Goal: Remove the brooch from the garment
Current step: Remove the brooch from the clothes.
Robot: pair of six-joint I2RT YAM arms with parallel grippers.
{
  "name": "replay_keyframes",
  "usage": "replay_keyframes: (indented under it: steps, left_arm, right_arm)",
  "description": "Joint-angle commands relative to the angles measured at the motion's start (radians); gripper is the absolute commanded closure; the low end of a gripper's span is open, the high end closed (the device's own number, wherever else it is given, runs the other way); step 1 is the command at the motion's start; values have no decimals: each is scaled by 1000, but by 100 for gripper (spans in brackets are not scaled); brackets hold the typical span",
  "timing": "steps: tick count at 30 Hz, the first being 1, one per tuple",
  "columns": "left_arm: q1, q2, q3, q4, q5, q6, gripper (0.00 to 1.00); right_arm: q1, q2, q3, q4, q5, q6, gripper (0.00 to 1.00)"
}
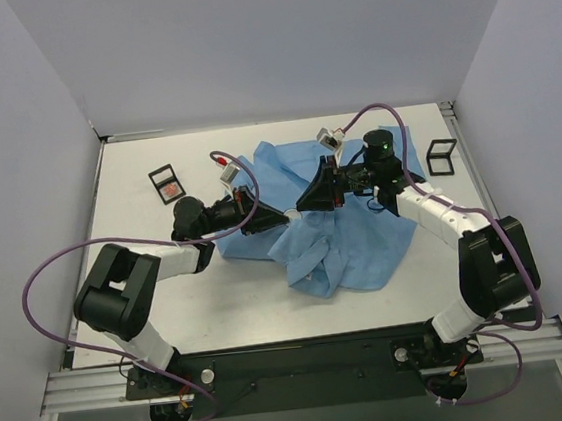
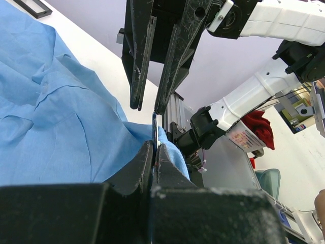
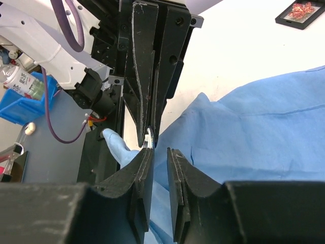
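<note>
left gripper (image 1: 282, 215) clamped shut, brooch (image 2: 154, 124) edge-on at its tips, shirt (image 1: 355, 243) bunched beside | right gripper (image 1: 302, 206) at its 3 o'clock, jaws narrowly apart

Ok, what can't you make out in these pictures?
Brooch: only a dark edge-on sliver in the left wrist view; in the top view only a small pale disc between the two hands' tips.
What the shut left hand pinches: hidden by its own fingers, both wrist views.
Collar of the shirt: lost in crumpled folds, every view.
</note>
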State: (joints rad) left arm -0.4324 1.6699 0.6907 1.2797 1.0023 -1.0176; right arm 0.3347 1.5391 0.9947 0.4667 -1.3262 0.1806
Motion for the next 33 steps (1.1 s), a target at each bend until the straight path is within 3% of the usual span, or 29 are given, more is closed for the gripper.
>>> replay_keyframes:
  steps: [1,9,14,17,27,33]
  left_arm:
    - [-2,-41,9,383,-5,-10,100]
    - [11,-39,9,386,-11,-13,100]
    - [15,-44,9,385,-10,-15,100]
    - [15,-41,9,383,-10,-13,100]
    - [14,-36,9,383,-2,-16,100]
    - [14,-35,10,383,1,-19,100]
  right_arm:
    - [0,3,-11,43,-48,-33,82]
    - [15,-16,-24,0,-80,-76,83]
    - [38,-14,45,-299,-57,-326,83]
    - [56,-5,61,-339,-47,-348,85]
    - [38,-11,35,-120,-50,-127,85]
    - [14,13,-37,275,-83,211,80]
